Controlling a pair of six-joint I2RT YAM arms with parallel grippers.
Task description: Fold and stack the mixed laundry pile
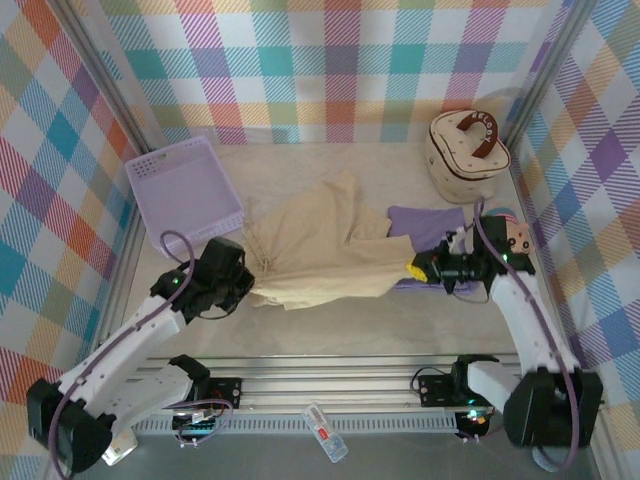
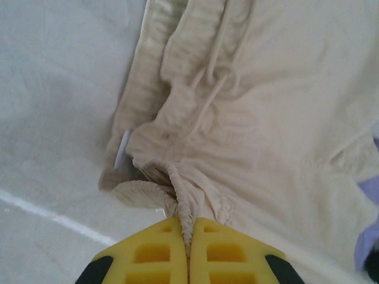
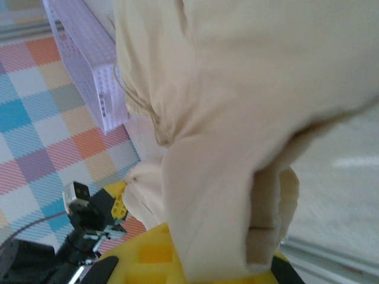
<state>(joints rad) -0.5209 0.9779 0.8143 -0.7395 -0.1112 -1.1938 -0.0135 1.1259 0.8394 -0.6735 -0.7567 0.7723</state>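
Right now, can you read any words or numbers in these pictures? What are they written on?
No text can be read here.
On the case handle: pale marks that may be letters, too small to read.
On the tag of the beige garment: seen edge-on, no print shows.
On the white strip at the bottom of the top view: a red spot, too blurred to read.

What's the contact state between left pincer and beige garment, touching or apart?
Touching. The left wrist view shows the left pincer shut on a bunched fold of the beige garment, with cloth pinched between its yellow fingers.
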